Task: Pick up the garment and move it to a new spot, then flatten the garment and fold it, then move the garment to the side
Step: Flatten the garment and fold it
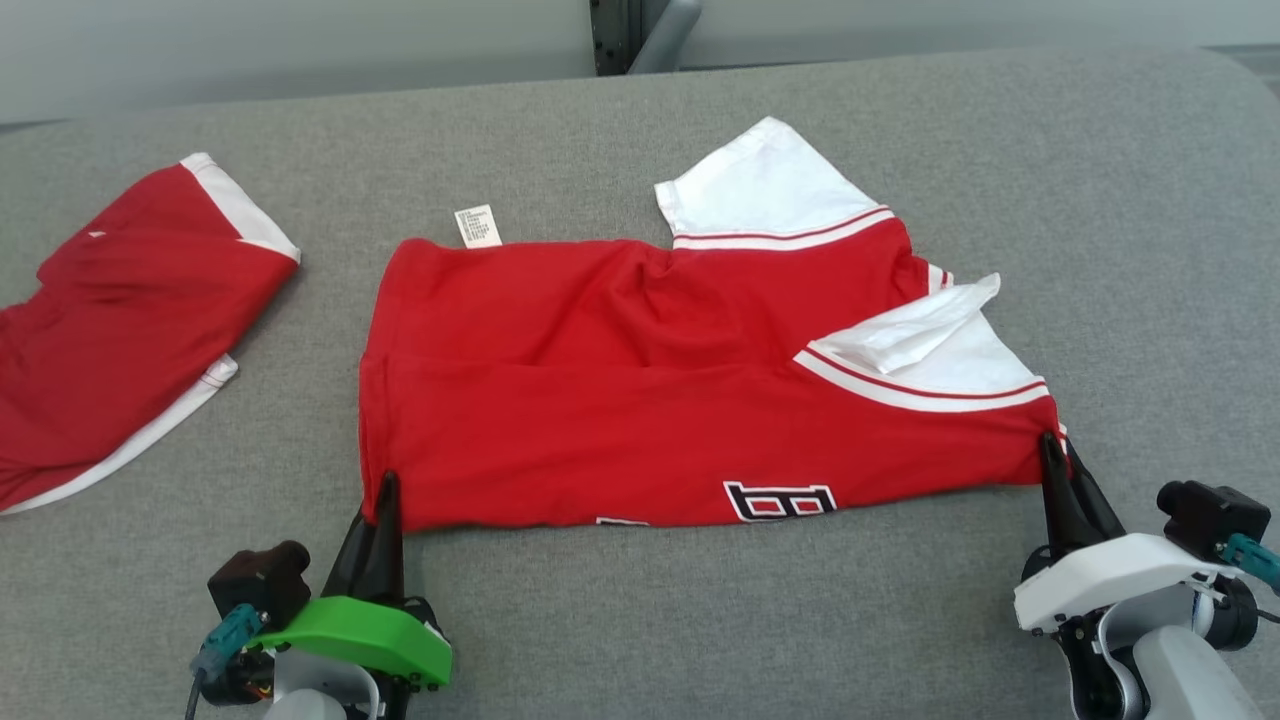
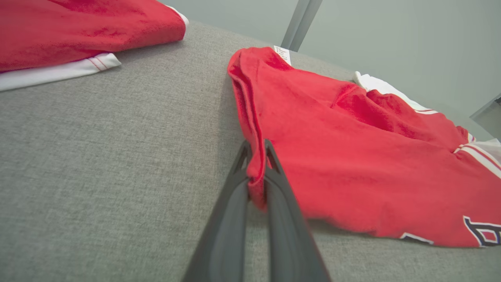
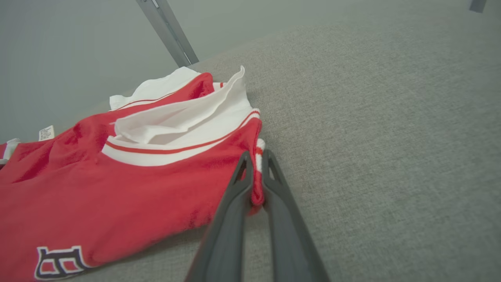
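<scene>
Grey surface: a wide cloth-covered top (image 1: 700, 620); everything I work with lies on it.
Shirt: my red shirt (image 1: 620, 400) lies in the middle of the surface, just ahead of me, hem to my left and sleeves to my right.
Second red garment: another red piece with white trim (image 1: 130, 320) lies well apart at my far left, cut off by the edge of the head view.
Sleeves: the far sleeve (image 1: 760, 185) lies flat; the near sleeve (image 1: 940, 350) is crumpled and partly turned over on itself.
Left gripper: my left gripper (image 1: 388, 482) is pressed together on the near left corner of the shirt, red cloth caught between its fingers.
Right gripper: my right gripper (image 1: 1052, 440) pinches the near right corner, just below the near sleeve's striped seam.
Lettering: dark-outlined lettering (image 1: 780, 500) runs off under the near edge.
Tag: a small white tag (image 1: 478, 226) sticks out at the far left corner.
Done: I judge the shirt to be at its new spot and roughly spread out.
Left: smoothing the ridges across the middle and the near sleeve, the folding, and the move to the side.
Hard to tell: the near edge may already be a fold, since the lettering is cut there, but I cannot be sure; what lies under the shirt is hidden.
</scene>
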